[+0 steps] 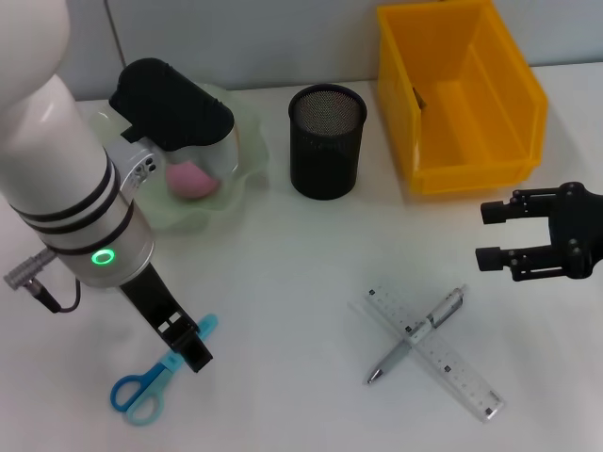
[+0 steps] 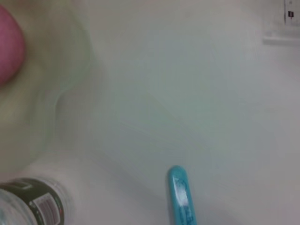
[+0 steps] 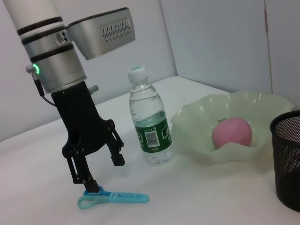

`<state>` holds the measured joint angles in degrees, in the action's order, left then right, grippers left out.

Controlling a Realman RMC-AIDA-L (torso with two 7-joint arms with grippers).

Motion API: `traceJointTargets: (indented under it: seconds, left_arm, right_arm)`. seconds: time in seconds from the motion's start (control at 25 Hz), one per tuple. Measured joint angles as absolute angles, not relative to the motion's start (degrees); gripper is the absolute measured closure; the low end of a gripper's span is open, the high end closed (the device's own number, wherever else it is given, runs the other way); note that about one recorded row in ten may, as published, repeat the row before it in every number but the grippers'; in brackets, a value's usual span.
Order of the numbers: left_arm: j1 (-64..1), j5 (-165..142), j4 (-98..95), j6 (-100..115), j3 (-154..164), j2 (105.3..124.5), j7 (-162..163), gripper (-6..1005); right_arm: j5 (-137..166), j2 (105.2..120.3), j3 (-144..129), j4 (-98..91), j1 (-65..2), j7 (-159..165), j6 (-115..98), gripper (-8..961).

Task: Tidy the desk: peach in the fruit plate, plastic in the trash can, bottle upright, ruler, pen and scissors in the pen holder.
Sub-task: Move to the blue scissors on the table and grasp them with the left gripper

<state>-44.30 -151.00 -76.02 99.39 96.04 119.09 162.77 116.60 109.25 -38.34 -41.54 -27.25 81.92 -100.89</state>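
The left tool (image 3: 96, 176), fingers apart, is hovering over the blue plastic-handled scissors (image 1: 155, 375) near the counter's (image 1: 311, 273) front-left corner; closing on them comes next. The right tool (image 1: 497, 235) is waiting, fingers apart.

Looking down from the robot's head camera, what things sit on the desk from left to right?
Blue-handled scissors → pale green wavy fruit plate → black mesh pen holder → silver pen lying across a clear ruler → yellow plastic bin.
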Motion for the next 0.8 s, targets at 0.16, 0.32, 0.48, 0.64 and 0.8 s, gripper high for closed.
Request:
traceJointTargets:
  seconds: [0.16, 0.32, 0.48, 0.64, 0.8]
  left_arm:
    - [-43.8, -151.0, -75.4, 98.7, 96.2, 119.09, 162.8, 152]
    - [-43.7, -151.0, -74.8, 98.3, 96.4, 119.09, 162.8, 152]
    - [-44.3, -151.0, -72.1, 97.2, 96.7, 119.12, 163.0, 152]
    - [-44.4, -150.9, -71.8, 96.9, 97.0, 119.15, 163.0, 153]
    - [-44.4, -150.7, -71.4, 96.6, 97.6, 119.18, 163.0, 153]
  right_arm:
    - [116.6, 109.33, -38.3, -41.4, -27.0, 82.0, -100.8, 229]
    - [116.7, 109.33, -38.3, -41.4, -26.8, 82.2, -100.8, 228]
    - [116.7, 109.34, -38.3, -41.4, -26.7, 82.2, -100.8, 228]
    - [116.7, 109.34, -38.4, -41.4, -26.7, 82.2, -100.8, 228]
    - [116.7, 109.34, -38.4, -41.4, -26.8, 82.2, -100.8, 229]
